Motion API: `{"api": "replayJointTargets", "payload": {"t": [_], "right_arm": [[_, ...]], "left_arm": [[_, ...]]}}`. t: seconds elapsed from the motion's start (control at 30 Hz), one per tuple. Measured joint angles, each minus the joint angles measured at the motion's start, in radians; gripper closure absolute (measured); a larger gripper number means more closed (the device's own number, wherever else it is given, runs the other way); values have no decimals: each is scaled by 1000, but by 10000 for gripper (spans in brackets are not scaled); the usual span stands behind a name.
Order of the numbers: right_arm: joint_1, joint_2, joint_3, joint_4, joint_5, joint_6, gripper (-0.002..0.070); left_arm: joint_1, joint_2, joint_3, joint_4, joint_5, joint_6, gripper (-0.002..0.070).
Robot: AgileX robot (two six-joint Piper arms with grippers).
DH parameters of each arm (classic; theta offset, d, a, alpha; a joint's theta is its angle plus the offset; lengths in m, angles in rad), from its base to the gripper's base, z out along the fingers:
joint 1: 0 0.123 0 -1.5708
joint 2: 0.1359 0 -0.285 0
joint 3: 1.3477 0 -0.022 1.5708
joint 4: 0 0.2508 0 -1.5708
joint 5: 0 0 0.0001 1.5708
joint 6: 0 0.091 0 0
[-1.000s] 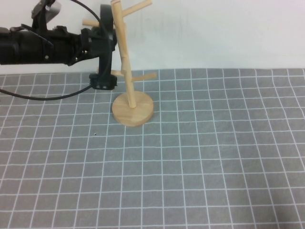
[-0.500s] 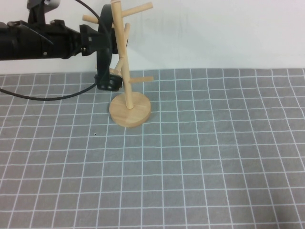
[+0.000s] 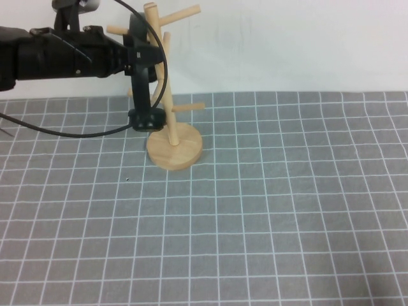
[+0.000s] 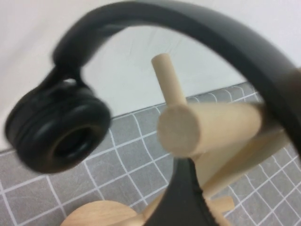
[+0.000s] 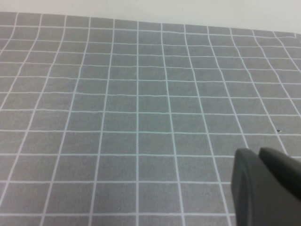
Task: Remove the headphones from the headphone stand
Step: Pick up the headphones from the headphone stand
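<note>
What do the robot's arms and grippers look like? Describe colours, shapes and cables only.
The left arm is a thick matte-black tube with a dark grey camera block on top and a thin black cable looping under it; its left gripper is black too. Of the right gripper, only dark grey rounded fingers show.

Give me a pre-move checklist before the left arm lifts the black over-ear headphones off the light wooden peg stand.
1. Left gripper at the headband of the black over-ear headphones: ok.
2. Firm grip on the headband: cannot tell.
3. Headband free of the pegs: not ok; it curves around a peg in the left wrist view.
4. Light wooden peg stand upright, round base on the grey grid mat: ok.
5. Right gripper away over bare mat: ok.
</note>
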State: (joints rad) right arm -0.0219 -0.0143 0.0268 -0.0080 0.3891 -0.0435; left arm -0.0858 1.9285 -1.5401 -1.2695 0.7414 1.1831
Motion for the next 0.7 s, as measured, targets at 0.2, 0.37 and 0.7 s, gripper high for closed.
{"api": "replayJointTargets", "payload": {"t": [0.2, 0.37, 0.7], "right_arm": [[0, 0, 0, 0, 0, 0, 685], [0, 0, 0, 0, 0, 0, 685], [0, 0, 0, 0, 0, 0, 685]], "left_arm": [[-2, 33, 0, -4, -8, 0, 200], [-2, 41, 0, -14, -6, 0, 231], [-8, 41, 0, -48, 69, 2, 507]]}}
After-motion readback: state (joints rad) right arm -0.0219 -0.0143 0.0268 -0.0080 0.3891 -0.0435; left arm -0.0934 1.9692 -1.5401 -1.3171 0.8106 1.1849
